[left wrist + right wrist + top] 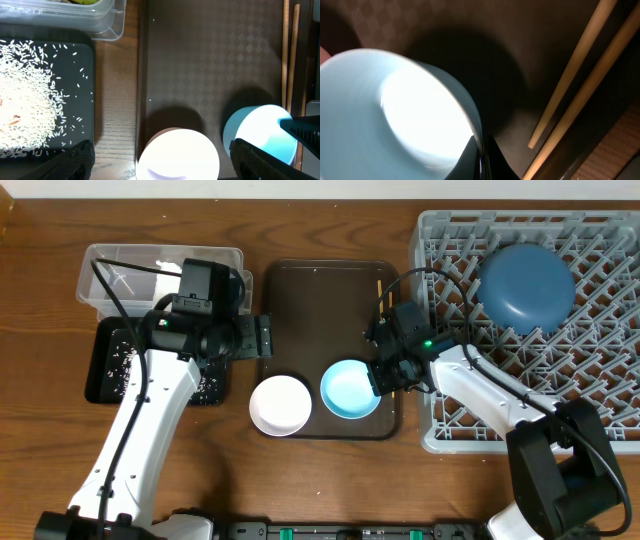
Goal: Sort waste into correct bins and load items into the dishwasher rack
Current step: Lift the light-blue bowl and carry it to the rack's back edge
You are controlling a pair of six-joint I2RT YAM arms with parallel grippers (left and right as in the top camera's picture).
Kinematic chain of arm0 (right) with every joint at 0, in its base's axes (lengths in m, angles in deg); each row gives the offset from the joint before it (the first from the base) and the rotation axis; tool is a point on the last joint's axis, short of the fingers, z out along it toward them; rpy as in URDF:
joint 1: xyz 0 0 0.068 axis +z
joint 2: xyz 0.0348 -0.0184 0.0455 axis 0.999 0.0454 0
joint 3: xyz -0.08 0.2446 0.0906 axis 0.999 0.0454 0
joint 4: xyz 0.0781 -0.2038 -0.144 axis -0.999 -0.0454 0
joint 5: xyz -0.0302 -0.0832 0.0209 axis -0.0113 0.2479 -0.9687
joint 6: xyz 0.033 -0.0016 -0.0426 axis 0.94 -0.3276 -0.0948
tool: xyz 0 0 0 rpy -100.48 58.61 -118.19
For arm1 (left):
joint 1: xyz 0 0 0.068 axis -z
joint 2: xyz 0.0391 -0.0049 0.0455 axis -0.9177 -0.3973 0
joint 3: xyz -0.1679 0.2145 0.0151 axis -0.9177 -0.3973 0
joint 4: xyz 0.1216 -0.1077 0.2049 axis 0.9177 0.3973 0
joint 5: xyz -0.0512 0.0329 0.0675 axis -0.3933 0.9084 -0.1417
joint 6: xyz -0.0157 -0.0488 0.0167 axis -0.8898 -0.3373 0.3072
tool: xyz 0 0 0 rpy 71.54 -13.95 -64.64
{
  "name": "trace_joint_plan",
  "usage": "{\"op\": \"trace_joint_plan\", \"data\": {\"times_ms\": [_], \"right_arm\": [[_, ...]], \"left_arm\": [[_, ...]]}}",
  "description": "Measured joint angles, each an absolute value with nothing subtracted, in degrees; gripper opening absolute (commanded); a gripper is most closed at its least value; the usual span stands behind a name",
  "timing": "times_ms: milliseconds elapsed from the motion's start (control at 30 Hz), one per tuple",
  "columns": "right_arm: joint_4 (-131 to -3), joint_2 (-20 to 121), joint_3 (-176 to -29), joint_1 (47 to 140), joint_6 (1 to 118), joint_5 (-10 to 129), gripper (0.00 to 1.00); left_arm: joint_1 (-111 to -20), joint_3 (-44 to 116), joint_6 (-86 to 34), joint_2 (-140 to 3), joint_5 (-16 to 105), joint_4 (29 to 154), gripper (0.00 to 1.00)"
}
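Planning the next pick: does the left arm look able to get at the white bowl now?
Probably yes. The left gripper is open near the white bowl, with nothing between them; the right gripper holds the light-blue bowl beside it.

The brown wooden table (330, 220) carries 4 things directly. At the far left stands a clear plastic tub (90, 280), with a black tray (97, 388) just beside it on the near side. A dark-brown serving tray (315, 300) lies in the middle. A grey rack (440, 435) fills the right, just beside the serving tray.
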State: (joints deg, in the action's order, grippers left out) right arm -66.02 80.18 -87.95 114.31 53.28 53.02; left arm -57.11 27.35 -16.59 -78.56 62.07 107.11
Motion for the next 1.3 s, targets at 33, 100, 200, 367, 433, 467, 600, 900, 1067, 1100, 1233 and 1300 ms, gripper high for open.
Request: {"op": "trace_joint_plan", "data": {"times_ms": [33, 100, 200, 367, 433, 467, 600, 900, 1067, 1100, 1233, 1300], "right_arm": [[-65.95, 80.18, -87.97, 114.29, 53.3, 53.02, 0.01], [-66.28, 80.18, -88.3, 114.18, 53.45, 53.02, 0.01], [-68.46, 79.88, -91.34, 113.42, 53.72, 54.31, 0.01], [-69.62, 75.33, -101.41, 110.38, 55.97, 67.95, 0.01], [-67.17, 72.27, -105.02, 109.68, 56.93, 79.19, 0.01], [-65.27, 71.09, -106.07, 109.61, 57.1, 84.52, 0.01], [-53.3, 68.14, -108.21, 109.59, 54.07, 106.99, 0.01], [-27.07, 79.14, -108.23, 105.75, 31.12, 126.53, 0.01], [-19.29, 88.14, -108.14, 104.89, 19.95, 129.11, 0.01], [-18.0, 89.54, -108.14, 104.87, 18.16, 129.26, 0.01], [-15.07, 94.57, -108.14, 104.87, 12.54, 129.81, 0.01], [-15.0, 96.62, -108.12, 104.87, 10.7, 129.98, 0.01]], "left_arm": [[-57.11, 27.35, -16.59, -78.56, 62.07, 107.11, 0.89], [-57.11, 27.35, -16.59, -78.56, 62.07, 107.09, 0.89], [-57.11, 27.35, -16.59, -78.56, 62.07, 107.11, 0.89], [-57.11, 27.35, -16.59, -78.56, 62.07, 107.11, 0.89], [-57.11, 27.35, -16.59, -78.56, 62.07, 107.11, 0.89], [-57.11, 27.35, -16.59, -78.56, 62.07, 107.11, 0.89], [-57.11, 27.35, -16.59, -78.56, 62.07, 107.11, 0.89], [-57.11, 27.35, -16.59, -78.56, 62.22, 107.14, 0.89], [-57.11, 27.35, -16.57, -78.56, 62.27, 107.09, 0.89], [-57.11, 27.35, -16.59, -78.56, 62.27, 107.11, 0.89], [-57.11, 27.35, -16.59, -78.56, 62.27, 107.09, 0.89], [-57.11, 27.35, -16.59, -78.56, 62.27, 107.11, 0.89]]}}
